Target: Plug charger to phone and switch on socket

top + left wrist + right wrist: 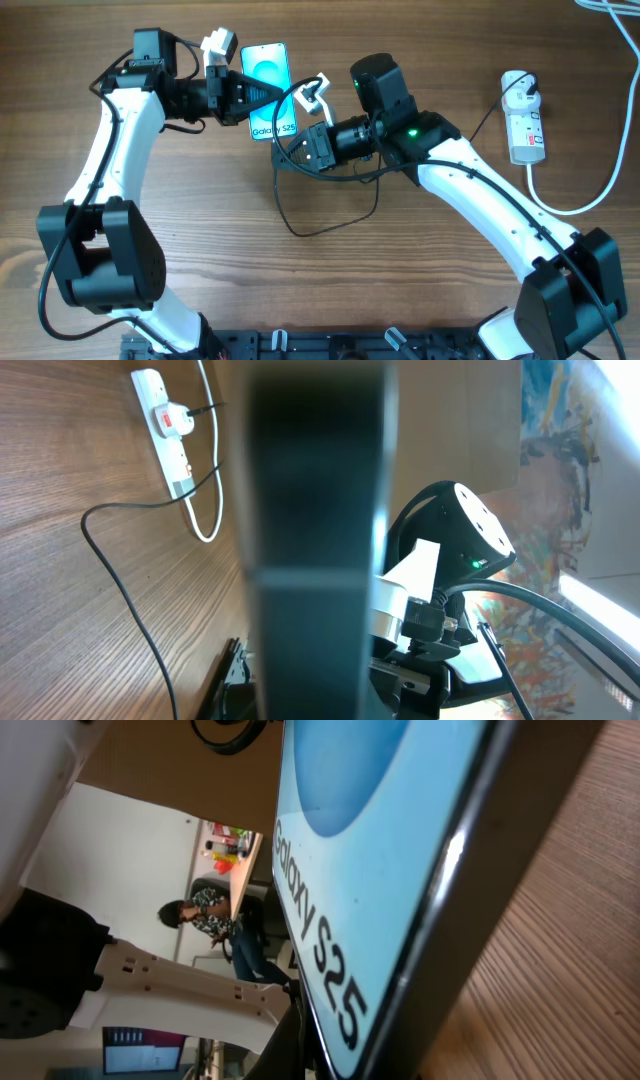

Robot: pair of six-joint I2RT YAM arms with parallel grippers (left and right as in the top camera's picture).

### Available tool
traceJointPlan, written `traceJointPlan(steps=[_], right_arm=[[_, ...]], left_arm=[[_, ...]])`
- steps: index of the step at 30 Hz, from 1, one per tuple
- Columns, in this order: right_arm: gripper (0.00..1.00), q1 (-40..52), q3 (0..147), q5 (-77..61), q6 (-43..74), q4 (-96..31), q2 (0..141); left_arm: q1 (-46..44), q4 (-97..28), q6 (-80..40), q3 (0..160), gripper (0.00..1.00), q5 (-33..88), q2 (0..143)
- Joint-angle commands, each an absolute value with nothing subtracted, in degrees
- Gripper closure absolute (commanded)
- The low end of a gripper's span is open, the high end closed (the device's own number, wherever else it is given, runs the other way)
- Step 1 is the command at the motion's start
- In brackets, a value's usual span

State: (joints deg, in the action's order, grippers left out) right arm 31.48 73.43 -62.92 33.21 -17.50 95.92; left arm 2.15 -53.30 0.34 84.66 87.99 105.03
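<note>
My left gripper [240,92] is shut on the phone [268,88] and holds it above the table at the back. The blue-green screen faces up, with the "Galaxy S25" end toward my right gripper [305,120]. That gripper is at this end of the phone, shut on the charger cable's tip. The charger [330,225] loops over the table and runs to its white adapter, plugged into the socket [527,125] at the far right. In the left wrist view the phone [315,540] is a dark edge-on band. The socket [165,430] shows its red switch. The phone screen [340,800] fills the middle of the right wrist view.
The socket's thick white cord [590,205] curves to the right table edge and up. The dark cable [120,580] lies slack on the wood between the arms. A wall and a seated person show in the background of the right wrist view.
</note>
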Motion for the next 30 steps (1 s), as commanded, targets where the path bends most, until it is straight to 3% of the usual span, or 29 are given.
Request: traceJointPlan(steps=[1, 20, 30], right_arm=[[0.96, 30.5, 74.2, -59.5, 34.7, -15.4, 95.4], [0.96, 27.3, 74.2, -59.5, 33.0, -13.2, 95.4], [0.96, 27.3, 74.2, -55.9, 33.1, -4.9, 95.4]], left_arm=[[1.7, -53.6, 0.9, 85.4, 0.96, 90.4, 103.7], [1.7, -53.6, 0.9, 85.4, 0.96, 90.4, 103.7], [1.7, -53.9, 0.9, 85.4, 0.96, 90.3, 103.7]])
